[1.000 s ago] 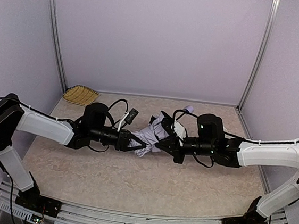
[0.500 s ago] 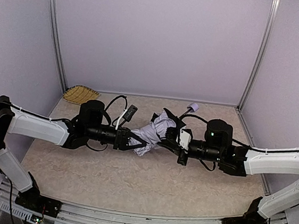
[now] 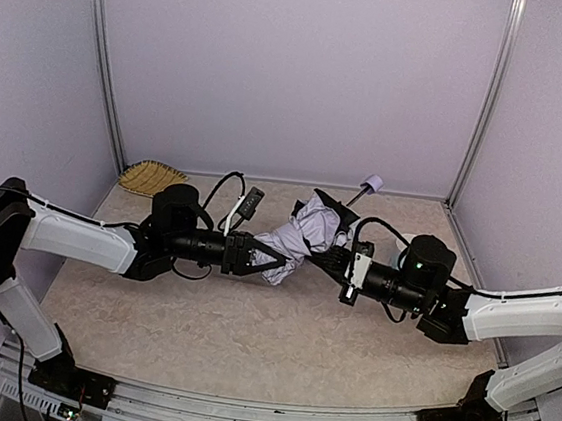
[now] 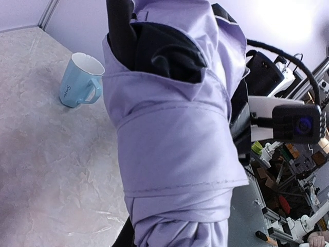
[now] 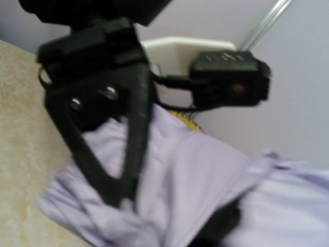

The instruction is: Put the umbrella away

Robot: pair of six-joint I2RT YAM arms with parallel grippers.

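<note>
The umbrella (image 3: pixel 300 238) hangs bunched between my two grippers above the middle of the table, its pale lavender fabric crumpled with black underside showing. Its thin shaft and small lavender handle (image 3: pixel 371 182) stick up to the back right. My left gripper (image 3: pixel 272 260) is shut on the fabric's lower left end. My right gripper (image 3: pixel 330 254) is shut on its right side. The fabric (image 4: pixel 175 139) fills the left wrist view and hides my fingers there. In the blurred right wrist view the left gripper's black fingers (image 5: pixel 128 154) clamp the fabric (image 5: pixel 195 180).
A light-blue cup (image 4: pixel 79 81) stands on the beige tabletop, seen clearly only in the left wrist view. A yellow woven basket (image 3: pixel 152 177) lies at the back left corner. Lavender walls and metal posts close in the back and sides.
My right arm has drawn back to the right, pulling the umbrella's right end with it. The handle has risen toward the back right. My left gripper has followed slightly right, still clamped.
</note>
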